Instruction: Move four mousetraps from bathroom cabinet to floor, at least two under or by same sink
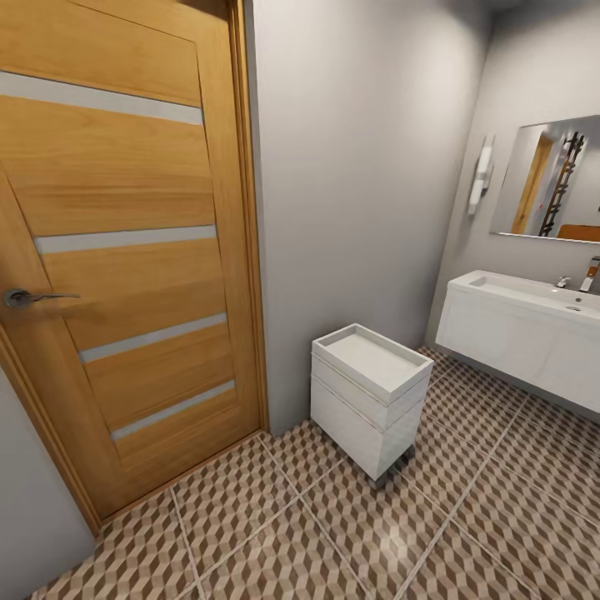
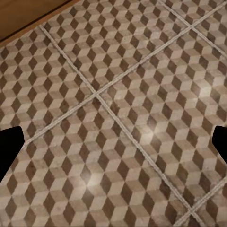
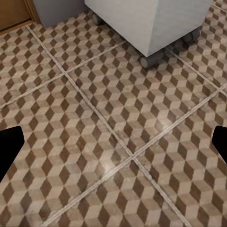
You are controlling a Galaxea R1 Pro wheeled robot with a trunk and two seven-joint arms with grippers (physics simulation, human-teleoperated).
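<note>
A closed wooden door [image 1: 117, 250] with pale horizontal strips and a metal lever handle [image 1: 33, 297] is seen at the left of the head view, set beside a grey wall [image 1: 358, 167]. Against that wall a small white drawer unit [image 1: 371, 398] on castors is stood on the bathroom floor [image 1: 467, 517], whose square tiles are printed with a brown, beige and white cube pattern and divided by pale grout lines. Further to the right, the sink [image 1: 533, 293], a long white basin with a chrome tap [image 1: 590, 275], is carried on a white wall-hung vanity [image 1: 517, 337], with a mirror [image 1: 550, 179] and a wall lamp [image 1: 481, 175] mounted above it.

In the left wrist view the left hand [image 2: 113, 142] is held wide open over bare patterned tiles, and nothing is gripped between its dark fingertips [image 2: 8, 146]. In the right wrist view the right hand [image 3: 113, 142] is likewise spread wide and empty above the floor, with the castors [image 3: 150, 59] of the white unit seen near it.
</note>
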